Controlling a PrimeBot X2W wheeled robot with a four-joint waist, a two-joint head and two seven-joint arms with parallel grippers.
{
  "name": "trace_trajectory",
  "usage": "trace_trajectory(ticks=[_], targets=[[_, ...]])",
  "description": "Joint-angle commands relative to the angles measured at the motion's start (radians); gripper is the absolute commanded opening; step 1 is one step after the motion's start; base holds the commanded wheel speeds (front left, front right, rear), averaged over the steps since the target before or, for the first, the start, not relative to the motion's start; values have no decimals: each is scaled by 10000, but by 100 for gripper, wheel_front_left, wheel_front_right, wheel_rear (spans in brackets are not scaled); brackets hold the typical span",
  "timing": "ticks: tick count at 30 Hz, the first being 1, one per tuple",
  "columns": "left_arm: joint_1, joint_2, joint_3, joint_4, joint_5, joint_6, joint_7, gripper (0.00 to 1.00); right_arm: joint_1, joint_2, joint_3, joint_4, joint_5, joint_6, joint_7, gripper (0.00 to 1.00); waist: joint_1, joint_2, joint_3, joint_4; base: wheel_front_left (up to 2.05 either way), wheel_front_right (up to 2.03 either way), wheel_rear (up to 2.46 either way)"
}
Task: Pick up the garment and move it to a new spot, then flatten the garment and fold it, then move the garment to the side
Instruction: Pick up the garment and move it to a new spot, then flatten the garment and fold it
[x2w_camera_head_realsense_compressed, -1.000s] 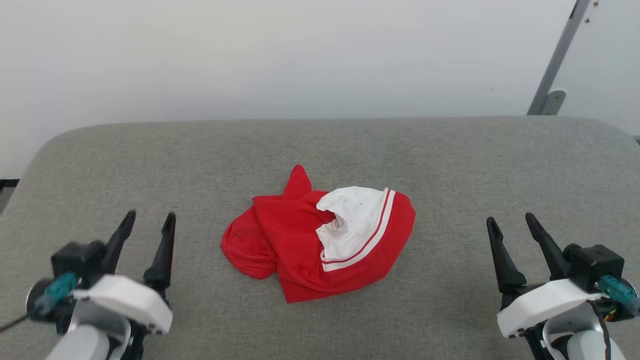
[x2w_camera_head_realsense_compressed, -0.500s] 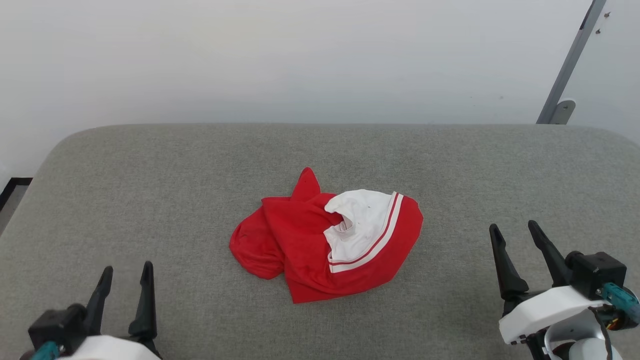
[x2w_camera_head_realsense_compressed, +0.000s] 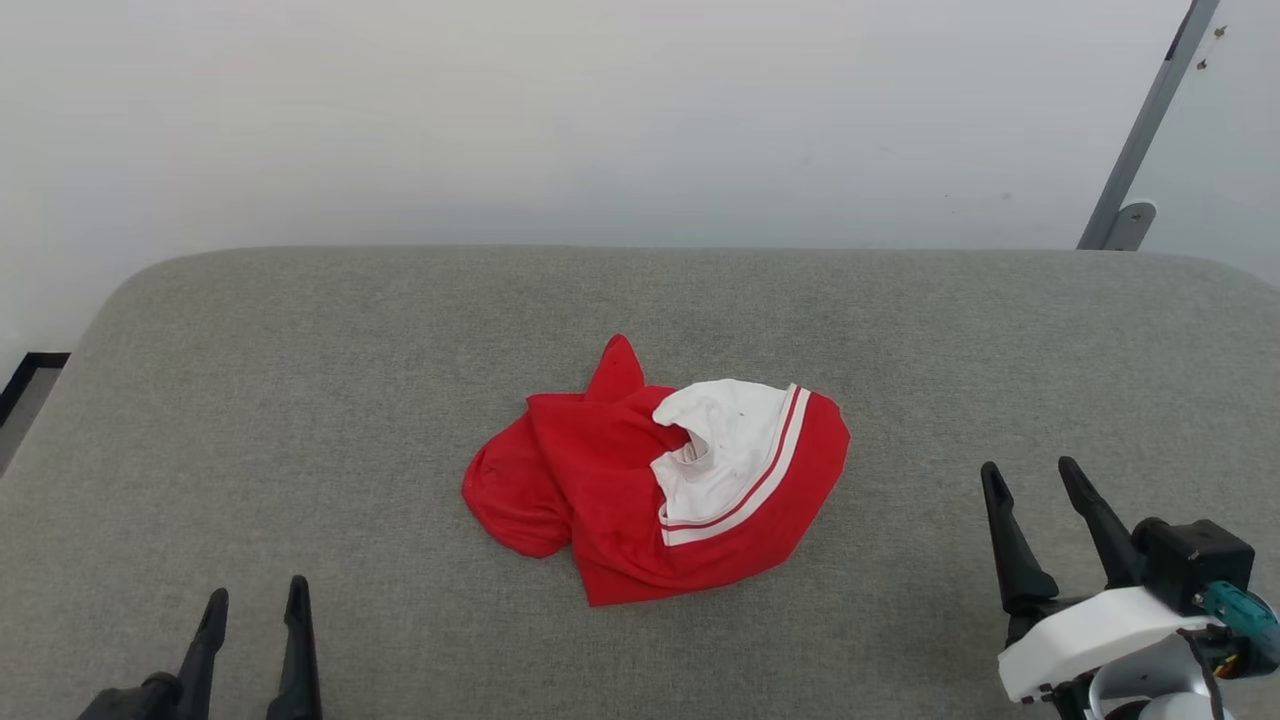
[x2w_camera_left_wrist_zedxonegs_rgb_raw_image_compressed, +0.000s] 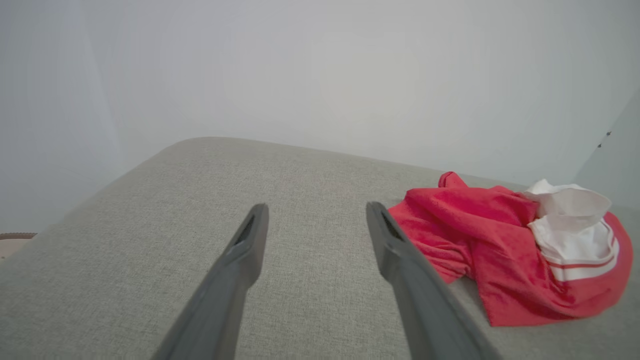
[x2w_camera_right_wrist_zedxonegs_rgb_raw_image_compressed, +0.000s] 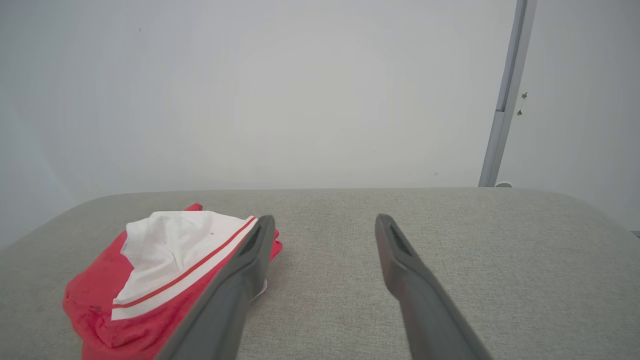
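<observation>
garment (x2w_camera_head_realsense_compressed: 655, 480): crumpled heap near the middle of the grey padded surface (x2w_camera_head_realsense_compressed: 300, 400). red cloth bunched, with a white sleeve with red-white striped trim turned up on top toward the heap's right side. one red corner pokes out at the far edge.

left gripper (x2w_camera_head_realsense_compressed: 257, 590): low at the near left edge, fingers spread wide with nothing between them, well apart from the garment. in its wrist view the heap lies off to the right of the fingers.

right gripper (x2w_camera_head_realsense_compressed: 1029, 466): near right, fingers likewise wide apart and empty, clear of the cloth. in its wrist view the heap sits to the left, partly behind one finger.

behind: pale wall (x2w_camera_head_realsense_compressed: 600, 120), grey metal post (x2w_camera_head_realsense_compressed: 1150, 120) at far right.
</observation>
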Motion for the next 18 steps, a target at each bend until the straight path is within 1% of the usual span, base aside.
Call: trace_trajectory(ticks=[1,4,9,13,18], targets=[[80,-59,80,-47,131,-68,-63,100,77,31,-5,-20,-35,1,19,100,0,0,4,5,0,0,0],[164,-313,270,-2,409,-329,-64,100,83,39,11,-21,-66,1,12,100,0,0,15,19,0,0,0],[132,-615,545,77,850,-640,-64,100,83,54,37,-34,-88,1,23,100,0,0,22,34,0,0,0],[78,-760,720,47,1126,-792,-64,100,71,34,133,-66,-47,1,88,100,0,0,24,65,0,0,0],[-127,-931,830,24,1441,-983,-64,100,-181,-196,611,-117,104,1,546,100,0,0,96,287,0,0,0]])
